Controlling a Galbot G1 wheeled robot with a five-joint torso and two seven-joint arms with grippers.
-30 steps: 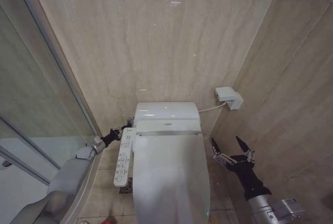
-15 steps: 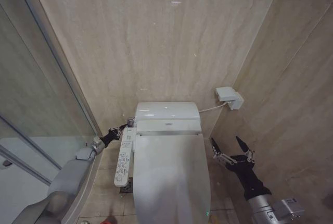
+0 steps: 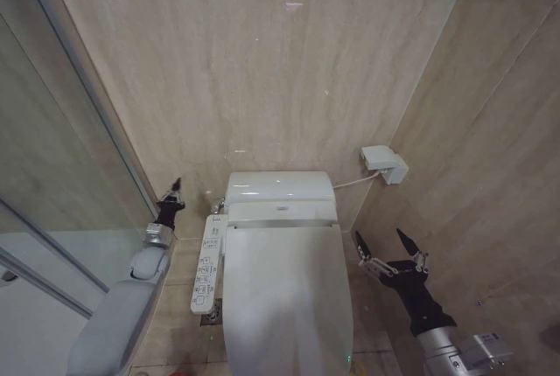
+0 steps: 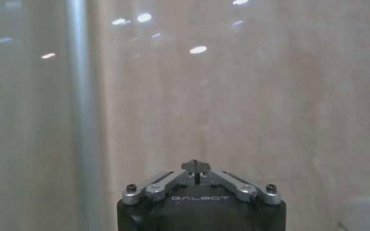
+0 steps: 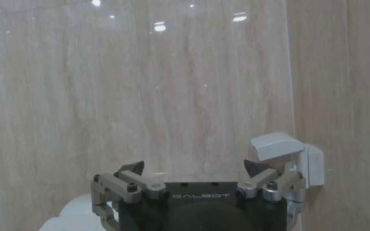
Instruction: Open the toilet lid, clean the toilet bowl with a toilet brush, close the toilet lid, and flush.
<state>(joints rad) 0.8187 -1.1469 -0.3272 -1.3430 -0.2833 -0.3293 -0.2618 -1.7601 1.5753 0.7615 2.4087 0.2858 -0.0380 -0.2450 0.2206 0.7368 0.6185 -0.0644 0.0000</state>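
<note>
Left arm just backed off the toilet's left side.
Left gripper [image 3: 176, 185] pinched together, now raised near the wall; glossy white oval plastic toilet lid [image 3: 286, 293] down, right gripper [image 3: 386, 245] spread open beside it, so flushing looks finished.

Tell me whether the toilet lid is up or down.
Down. In the head view the lid lies flat over the bowl, front edge toward the camera, with the tank behind it uncovered.

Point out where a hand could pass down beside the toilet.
One gap: the floor between the toilet lid and the right wall, but the right tool, fingers spread, hangs over it. On the other side it is wider, but the button panel juts out beside the lid, and the left tool, shut, stands between it and the glass shower wall.
</note>
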